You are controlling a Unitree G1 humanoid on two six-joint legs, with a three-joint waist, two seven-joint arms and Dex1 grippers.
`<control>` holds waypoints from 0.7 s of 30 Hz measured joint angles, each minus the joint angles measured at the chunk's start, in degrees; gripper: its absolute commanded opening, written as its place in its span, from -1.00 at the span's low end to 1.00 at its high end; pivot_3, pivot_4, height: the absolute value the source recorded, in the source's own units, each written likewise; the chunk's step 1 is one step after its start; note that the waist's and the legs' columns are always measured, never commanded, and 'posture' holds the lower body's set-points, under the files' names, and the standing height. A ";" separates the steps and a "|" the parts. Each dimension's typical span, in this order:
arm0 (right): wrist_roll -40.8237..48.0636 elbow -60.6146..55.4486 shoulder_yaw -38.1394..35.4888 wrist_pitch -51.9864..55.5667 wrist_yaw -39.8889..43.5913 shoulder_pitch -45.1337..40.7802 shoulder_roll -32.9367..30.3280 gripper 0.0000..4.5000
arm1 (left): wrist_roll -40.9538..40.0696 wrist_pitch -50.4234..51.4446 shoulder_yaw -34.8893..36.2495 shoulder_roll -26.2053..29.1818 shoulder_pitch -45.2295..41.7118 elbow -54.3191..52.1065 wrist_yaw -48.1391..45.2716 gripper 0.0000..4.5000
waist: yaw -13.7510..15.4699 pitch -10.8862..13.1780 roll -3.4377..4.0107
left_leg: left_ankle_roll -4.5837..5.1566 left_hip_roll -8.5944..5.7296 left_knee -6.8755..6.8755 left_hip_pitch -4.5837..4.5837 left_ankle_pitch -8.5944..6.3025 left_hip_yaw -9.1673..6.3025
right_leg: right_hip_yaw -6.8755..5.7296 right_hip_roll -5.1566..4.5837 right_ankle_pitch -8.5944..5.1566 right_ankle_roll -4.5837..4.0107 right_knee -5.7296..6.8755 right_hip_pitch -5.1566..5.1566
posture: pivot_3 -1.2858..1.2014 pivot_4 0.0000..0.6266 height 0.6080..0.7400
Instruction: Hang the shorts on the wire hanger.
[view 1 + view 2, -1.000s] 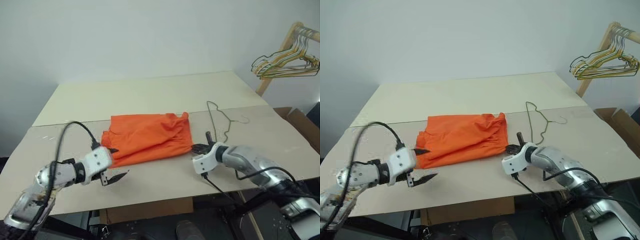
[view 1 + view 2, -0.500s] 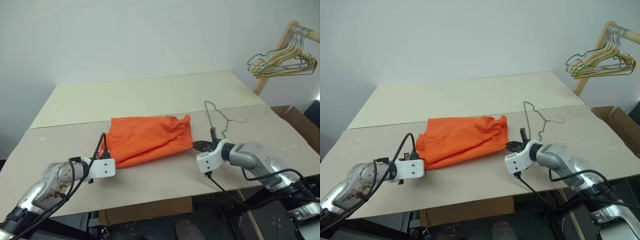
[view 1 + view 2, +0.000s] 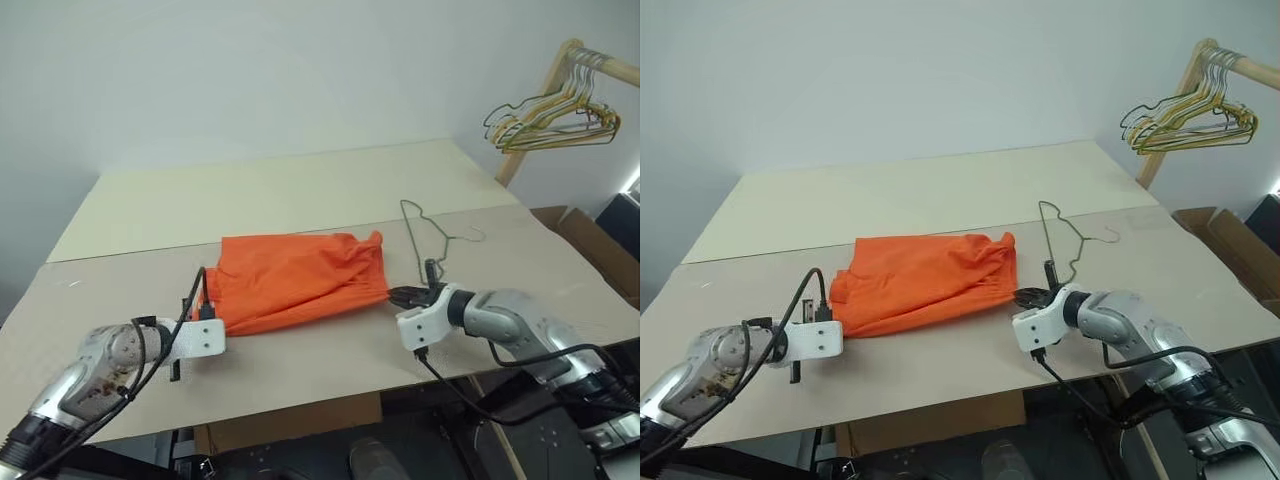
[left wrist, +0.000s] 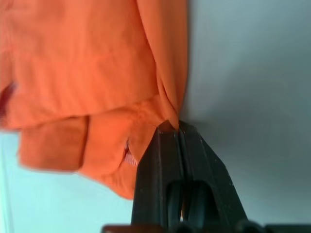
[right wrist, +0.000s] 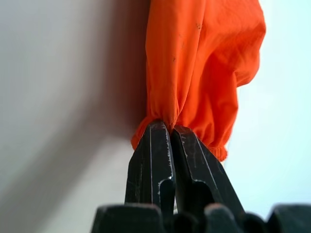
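The orange shorts lie flat in the middle of the table. My left gripper is shut on their left near corner, with a fold of fabric pinched between the black fingertips. At the opposite side my right gripper is shut on the gathered waistband edge. In the head views the left gripper and right gripper sit at the two ends of the shorts. The thin wire hanger lies flat just behind the right gripper, apart from the shorts.
A wooden rack at the far right carries a bunch of yellow, green and grey hangers. A cardboard box stands beside the table's right edge. The table's front edge runs close below both arms.
My left gripper, open a second ago beside the shorts' left corner, has closed on that corner. The right gripper has kept its grip. The camera has swung a little to the right.
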 measured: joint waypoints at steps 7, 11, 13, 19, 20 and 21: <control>23.14 -1.31 -2.72 -1.14 15.88 -2.08 -5.82 -1.00 | -19.20 -10.78 6.19 6.02 -6.46 4.94 -20.34 -0.98 | 0.15 0.04 0.00 | 0.00 0.04 0.01 0.20 0.00 0.02 | -0.06 -0.04 -0.03 0.00 -0.18 0.15 | -0.20 -1.00 1.00; 25.79 3.14 -3.62 2.10 16.42 -9.79 0.88 -1.00 | -18.91 -8.28 6.08 -0.20 -16.45 8.90 -17.40 -0.98 | 0.16 0.02 -0.04 | 0.01 0.01 0.01 0.31 0.01 0.01 | -0.08 -0.02 -0.02 0.01 -0.12 0.38 | -0.19 -1.00 1.00; 26.09 7.66 -4.14 5.15 14.50 -14.92 5.90 -1.00 | -16.77 -6.74 5.83 -4.88 -23.67 13.78 -12.60 -0.98 | 0.09 -0.03 -0.15 | 0.02 -0.03 0.03 0.26 0.02 -0.02 | -0.09 -0.03 -0.02 0.02 0.00 0.30 | -0.19 -1.00 1.00; 14.79 34.17 -4.74 11.23 -12.97 -37.43 23.20 -1.00 | -0.76 -4.58 3.87 -20.00 -55.38 44.79 21.77 -0.98 | -0.62 -0.06 -0.35 | -0.20 -0.19 0.13 -0.12 0.22 -0.13 | -0.08 -0.10 0.01 0.04 0.12 -0.09 | -0.19 -1.00 1.00; 13.41 39.61 -5.96 11.94 -20.75 -41.66 26.19 -1.00 | 1.48 -5.96 3.78 -21.61 -60.41 50.78 28.67 -0.98 | -0.98 -0.06 -0.36 | -0.26 -0.19 0.10 -0.14 0.25 -0.17 | -0.09 -0.11 0.01 0.04 0.19 -0.13 | -0.19 -1.00 1.00; 12.49 43.59 -7.35 12.01 -28.07 -45.70 28.18 -1.00 | 3.23 -7.21 3.69 -22.81 -65.10 55.12 35.10 -0.98 | -1.30 -0.06 -0.36 | -0.37 -0.19 -0.12 -0.23 0.32 -0.19 | -0.09 -0.15 0.01 0.04 0.19 -0.25 | -0.19 -1.00 1.00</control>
